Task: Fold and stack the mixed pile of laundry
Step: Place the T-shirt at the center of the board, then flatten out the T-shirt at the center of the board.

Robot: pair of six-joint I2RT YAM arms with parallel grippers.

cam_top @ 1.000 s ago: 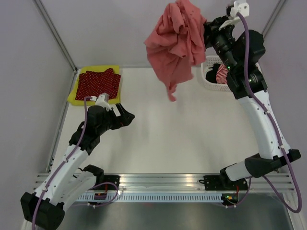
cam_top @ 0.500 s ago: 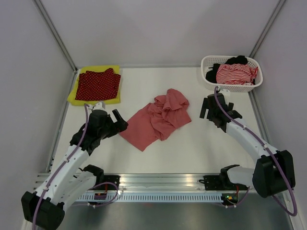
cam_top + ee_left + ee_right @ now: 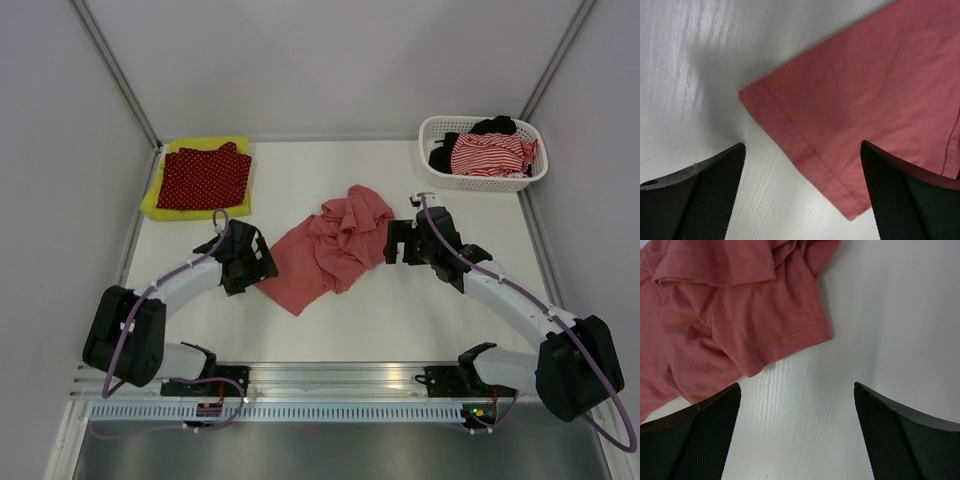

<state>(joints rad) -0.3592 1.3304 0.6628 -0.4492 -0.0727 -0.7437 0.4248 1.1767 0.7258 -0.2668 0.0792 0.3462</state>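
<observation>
Two grippers, fingers spread and empty, flank one crumpled salmon-pink polo shirt (image 3: 330, 245) on the table (image 3: 400, 310): left gripper (image 3: 266, 268) at its near-left hem, right gripper (image 3: 392, 246) beside its right edge, both nearer than half a second ago. Far left, one dark red dotted cloth (image 3: 205, 175) lies on one yellow-green garment (image 3: 158, 203). Far right, one white basket (image 3: 436, 127) holds a red-white striped piece (image 3: 487, 153) and a black piece (image 3: 495, 125).

A white perforated plastic basket (image 3: 490, 183) sits at the far right corner of the white counter (image 3: 400, 300). Pale walls (image 3: 300, 60) enclose the counter on three sides. A slotted aluminium rail (image 3: 340, 375) runs along the counter's near edge.
</observation>
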